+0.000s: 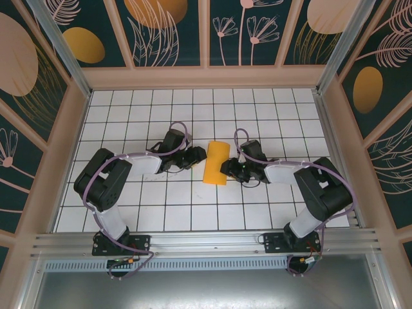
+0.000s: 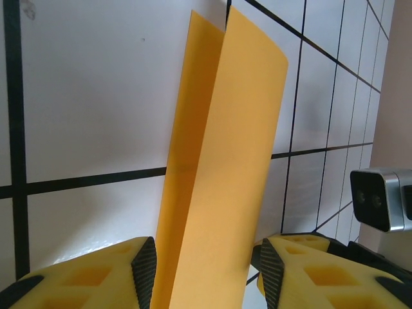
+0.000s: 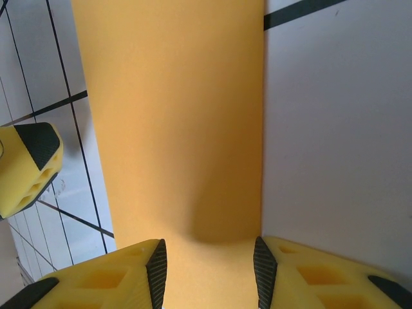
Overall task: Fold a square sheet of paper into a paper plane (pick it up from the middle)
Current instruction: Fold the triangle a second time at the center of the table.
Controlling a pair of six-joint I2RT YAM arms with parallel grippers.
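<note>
Square sheet of paper (image 1: 215, 163) folded, between left gripper (image 1: 196, 157) and right gripper (image 1: 227, 168); jaws half-spread astride it, pinch unclear.

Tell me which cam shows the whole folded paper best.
Top external: the whole orange-yellow folded sheet is in frame, between the left gripper and right gripper. Left wrist shows the sheet close up as two overlapping layers, near end cut off. Right wrist shows one broad face, cropped top and bottom.

Looked like a robot lab test cell: left arm (image 1: 106, 187) and right arm (image 1: 318, 193) were bolted to an aluminium rail (image 1: 206, 241), white grid-tiled table (image 1: 193, 212), boxed in by leaf-print panels (image 1: 167, 32) on metal posts (image 1: 61, 45).
</note>
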